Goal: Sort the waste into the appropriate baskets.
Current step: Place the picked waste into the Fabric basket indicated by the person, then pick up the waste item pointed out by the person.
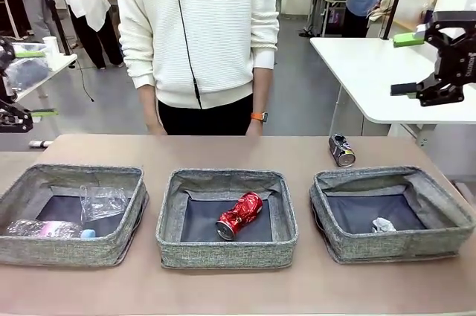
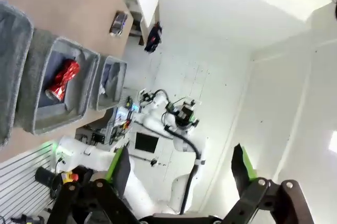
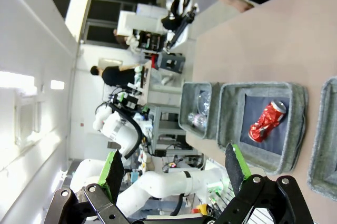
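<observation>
Three grey baskets stand in a row. The left basket (image 1: 67, 250) holds a clear plastic cup (image 1: 103, 201) and a pink-labelled bottle (image 1: 44, 228). A crushed red can (image 1: 239, 215) (image 2: 62, 79) (image 3: 267, 122) lies in the middle basket (image 1: 227, 253). The white paper ball (image 1: 383, 224) is in the right basket (image 1: 394, 245). On the table behind that basket lies the dark can (image 1: 342, 150) (image 2: 118, 22). My left gripper (image 1: 31, 82) (image 2: 179, 163) is open, raised at the left edge. My right gripper (image 1: 406, 64) (image 3: 174, 166) is open, high at the right. Neither holds anything.
A person in a white sweater (image 1: 197, 26) stands at the table's far edge, hands down beside the body. A white table (image 1: 372, 71) stands beyond the right gripper. Bare tabletop (image 1: 238, 152) stretches behind the baskets.
</observation>
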{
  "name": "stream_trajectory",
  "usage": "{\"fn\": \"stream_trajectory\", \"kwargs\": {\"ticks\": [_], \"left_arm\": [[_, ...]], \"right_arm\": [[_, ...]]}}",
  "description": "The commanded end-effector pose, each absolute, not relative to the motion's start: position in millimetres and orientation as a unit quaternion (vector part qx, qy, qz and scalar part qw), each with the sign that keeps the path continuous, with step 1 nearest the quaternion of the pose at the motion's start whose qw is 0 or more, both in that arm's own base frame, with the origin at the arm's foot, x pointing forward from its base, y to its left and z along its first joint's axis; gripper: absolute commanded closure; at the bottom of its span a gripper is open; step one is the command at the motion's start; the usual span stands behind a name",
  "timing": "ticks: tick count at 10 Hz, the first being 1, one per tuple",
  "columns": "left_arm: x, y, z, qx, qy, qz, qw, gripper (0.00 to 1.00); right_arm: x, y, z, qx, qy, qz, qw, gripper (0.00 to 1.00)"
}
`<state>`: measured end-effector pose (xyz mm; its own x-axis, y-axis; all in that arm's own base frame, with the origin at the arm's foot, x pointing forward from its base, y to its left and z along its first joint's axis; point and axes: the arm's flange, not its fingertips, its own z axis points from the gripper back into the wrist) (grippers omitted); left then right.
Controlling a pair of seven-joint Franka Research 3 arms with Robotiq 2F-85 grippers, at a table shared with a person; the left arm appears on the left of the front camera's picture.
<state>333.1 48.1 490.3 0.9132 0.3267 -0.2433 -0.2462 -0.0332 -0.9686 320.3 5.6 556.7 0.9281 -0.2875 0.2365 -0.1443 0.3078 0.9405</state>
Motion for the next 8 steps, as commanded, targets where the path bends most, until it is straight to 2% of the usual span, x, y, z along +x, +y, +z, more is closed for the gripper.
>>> {"fn": "stream_trajectory", "kwargs": {"ticks": [1, 8], "left_arm": [[331.4, 39.5, 485.9, -0.676, -0.008, 0.172, 0.716, 0.0], [331.4, 39.5, 485.9, -0.676, -0.008, 0.172, 0.716, 0.0]], "right_arm": [[320.6, 6.9, 559.8, 0.588, -0.178, -0.052, 0.787, 0.0], [320.6, 6.9, 559.8, 0.588, -0.178, -0.052, 0.787, 0.0]]}}
